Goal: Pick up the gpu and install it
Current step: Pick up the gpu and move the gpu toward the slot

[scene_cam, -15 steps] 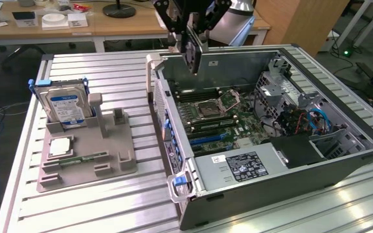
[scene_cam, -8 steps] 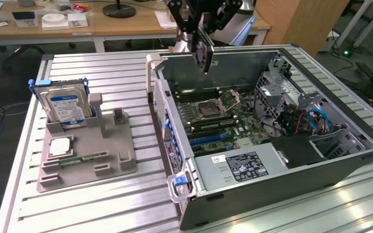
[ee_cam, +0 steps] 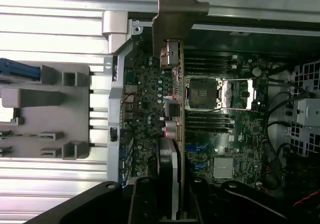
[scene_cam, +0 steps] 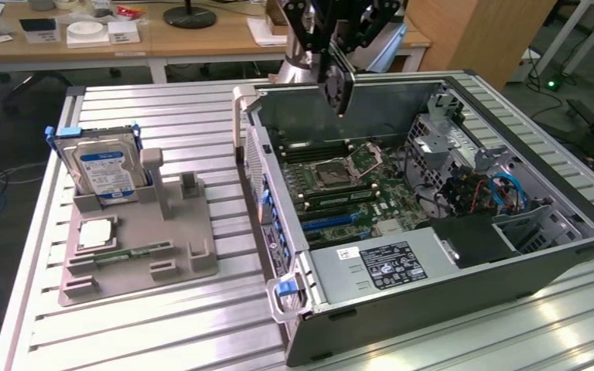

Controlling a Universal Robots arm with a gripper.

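Note:
The gpu (scene_cam: pixel 336 83) hangs edge-down from my gripper (scene_cam: pixel 330 56), which is shut on it, above the rear part of the open computer case (scene_cam: pixel 544 154). It is clear of the motherboard (scene_cam: pixel 339 182) below. In the wrist view the gpu (ee_cam: pixel 171 134) appears edge-on as a thin card with its silver end bracket (ee_cam: pixel 175 19) at the far end, held between the black fingers (ee_cam: pixel 144 199). It lines up over the board beside the CPU socket (ee_cam: pixel 202 93).
A grey parts holder (scene_cam: pixel 142 239) sits on the slatted table at the exterior view's left, carrying an upright hard drive (scene_cam: pixel 106 166), a CPU chip (scene_cam: pixel 96 232) and a memory stick (scene_cam: pixel 132 253). Inside the case are a power supply (scene_cam: pixel 380 267) and cables (scene_cam: pixel 493 193).

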